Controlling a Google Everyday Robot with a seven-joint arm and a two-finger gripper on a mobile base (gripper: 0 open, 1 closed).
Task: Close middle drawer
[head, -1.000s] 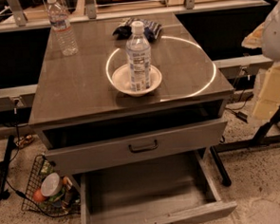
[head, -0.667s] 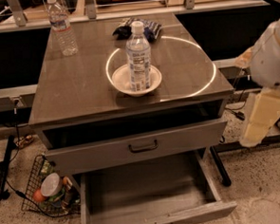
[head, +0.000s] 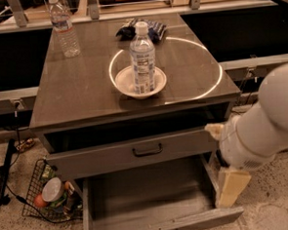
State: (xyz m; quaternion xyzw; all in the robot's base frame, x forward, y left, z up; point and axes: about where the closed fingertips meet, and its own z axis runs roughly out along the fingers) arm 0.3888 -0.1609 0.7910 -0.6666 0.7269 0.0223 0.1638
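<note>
The middle drawer (head: 144, 197) is the long, shallow grey tray pulled far out at the bottom of the cabinet. Its low front panel (head: 165, 228) sits near the bottom edge of the view, and its handle does not show. The tray looks empty. My white arm (head: 271, 124) reaches in from the right. My gripper (head: 231, 186), a cream-coloured part below the arm, hangs just outside the drawer's right wall, near its front corner.
Above it, a taller-fronted grey drawer (head: 136, 154) with a black bar handle stands slightly open. On the cabinet top (head: 84, 91) are a water bottle (head: 142, 58) in a white bowl, a second bottle (head: 63, 26) and a dark bag (head: 141, 29). A wire basket (head: 48, 193) sits on the floor at left.
My arm has swung in from the right edge, leftward and down, so the gripper is now beside the open lower drawer's right wall. The drawers have not moved.
</note>
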